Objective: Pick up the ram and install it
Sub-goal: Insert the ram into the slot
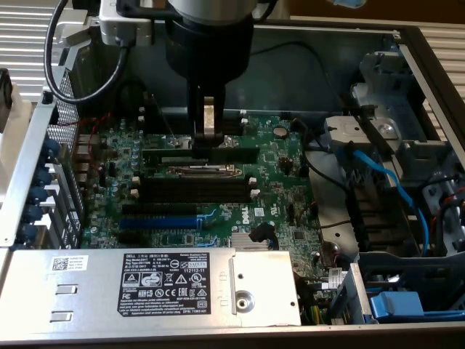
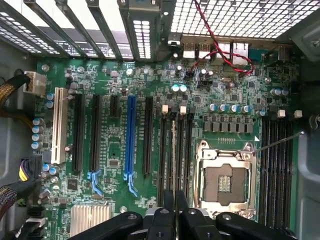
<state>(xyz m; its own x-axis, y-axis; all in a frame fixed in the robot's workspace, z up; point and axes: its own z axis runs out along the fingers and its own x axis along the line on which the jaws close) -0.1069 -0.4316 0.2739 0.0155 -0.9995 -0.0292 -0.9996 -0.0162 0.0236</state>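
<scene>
Count: one long thin dark green-black ram [image 1: 171, 154] stick, one black-and-silver robot arm [image 1: 207, 43], one open grey metal computer case [image 1: 436, 80], one green motherboard [image 1: 283, 156] inside it. On the board: one square silver CPU socket [image 2: 225, 177], four long black memory slots [image 2: 189, 150] on one side of it and four more [image 2: 277, 165] on the other, one blue expansion slot [image 2: 131, 135], one white one [image 2: 60, 125], one finned silver heatsink [image 2: 90, 219]. One silver power supply box [image 1: 102, 298] with a black label sits along the exterior view's lower edge. Blue cables [image 1: 396, 193] at the exterior view's right.

Arm comes straight down from above, wrist vertical, fingers [image 2: 181, 205] pointing at the board. Fingers clenched on the ram, gripping its top edge about mid-length. Ram is level, long side parallel to the memory slots. In the wrist view it's edge-on, lined up with the bank between the blue expansion slot and the CPU socket, second slot from the blue side. Cannot tell whether it touches the slot.
</scene>
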